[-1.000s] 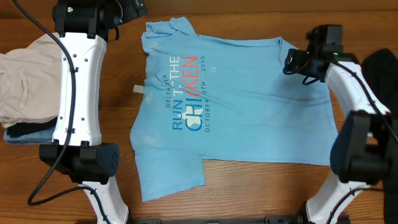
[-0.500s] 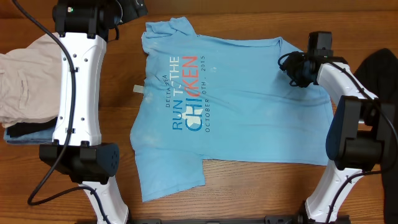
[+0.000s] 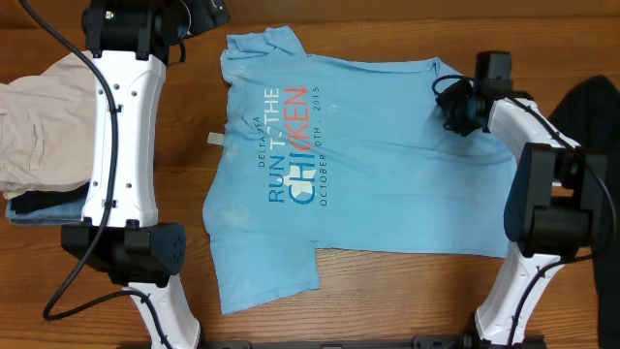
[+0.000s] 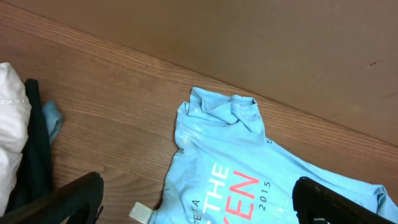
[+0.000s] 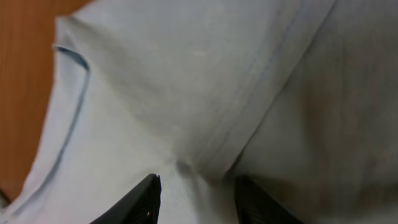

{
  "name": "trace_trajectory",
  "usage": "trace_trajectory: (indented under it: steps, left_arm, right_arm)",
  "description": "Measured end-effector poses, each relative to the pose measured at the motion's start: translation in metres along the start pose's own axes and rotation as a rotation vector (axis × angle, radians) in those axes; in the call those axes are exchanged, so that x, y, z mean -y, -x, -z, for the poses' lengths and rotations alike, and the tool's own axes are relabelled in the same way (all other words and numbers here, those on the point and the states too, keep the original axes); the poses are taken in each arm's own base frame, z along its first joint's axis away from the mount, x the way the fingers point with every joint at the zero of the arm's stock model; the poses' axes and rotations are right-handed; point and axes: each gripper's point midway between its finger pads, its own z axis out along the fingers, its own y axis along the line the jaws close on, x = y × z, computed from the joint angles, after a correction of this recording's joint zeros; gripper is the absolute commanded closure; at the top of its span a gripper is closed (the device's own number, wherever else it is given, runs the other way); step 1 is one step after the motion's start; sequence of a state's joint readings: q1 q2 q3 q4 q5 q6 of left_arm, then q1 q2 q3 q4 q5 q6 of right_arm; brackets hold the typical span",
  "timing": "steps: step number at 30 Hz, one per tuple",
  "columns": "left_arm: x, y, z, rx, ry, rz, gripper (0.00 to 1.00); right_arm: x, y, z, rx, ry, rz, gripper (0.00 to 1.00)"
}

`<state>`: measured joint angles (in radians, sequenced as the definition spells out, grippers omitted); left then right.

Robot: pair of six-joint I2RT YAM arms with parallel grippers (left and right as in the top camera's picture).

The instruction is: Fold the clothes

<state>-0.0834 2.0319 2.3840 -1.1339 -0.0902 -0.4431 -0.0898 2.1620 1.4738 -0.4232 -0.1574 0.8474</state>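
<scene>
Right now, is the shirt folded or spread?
Spread. The shirt lies flat on the table, lettering up, no fold made; only one sleeve is bunched.

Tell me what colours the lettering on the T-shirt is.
Darker blue, white and red-orange lettering on the sky-blue T-shirt; clearest overhead.

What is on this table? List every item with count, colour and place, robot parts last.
sky-blue cotton T-shirt with printed lettering: 1, sky-blue, spread flat mid-table
crumpled cream-beige garment: 1, cream, left edge
dark cloth with blue edge: count unclear, under the cream garment
plain black garment: 1, black, right edge
small white tag: 1, white, on wood beside the shirt
wooden table: 1, brown, beneath everything
left gripper: 1, black, open, far left
right gripper: 1, black, astride a shirt fold, grip unclear
</scene>
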Motion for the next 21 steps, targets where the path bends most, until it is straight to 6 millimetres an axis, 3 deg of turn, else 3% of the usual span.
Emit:
trace_trajectory:
  steps: [3, 6, 9, 14, 21]
  left_arm:
    - [0.0, 0.0, 0.0, 0.0, 0.0, 0.0, 0.0]
    - [0.0, 0.0, 0.0, 0.0, 0.0, 0.0, 0.0]
    - [0.0, 0.0, 0.0, 0.0, 0.0, 0.0, 0.0]
    - [0.0, 0.0, 0.0, 0.0, 0.0, 0.0, 0.0]
    - [0.0, 0.0, 0.0, 0.0, 0.0, 0.0, 0.0]
  right_arm:
    - [-0.003, 0.002, -0.001, 0.008, 0.009, -0.009, 0.57]
    - [-0.006, 0.005, -0.002, 0.02, 0.026, -0.008, 0.83]
    - [-0.009, 0.007, -0.003, 0.028, 0.037, -0.006, 0.96]
    - [-0.014, 0.011, -0.002, 0.043, 0.058, -0.002, 0.96]
    - [-0.05, 0.021, 0.005, 0.06, 0.197, 0.068, 0.96]
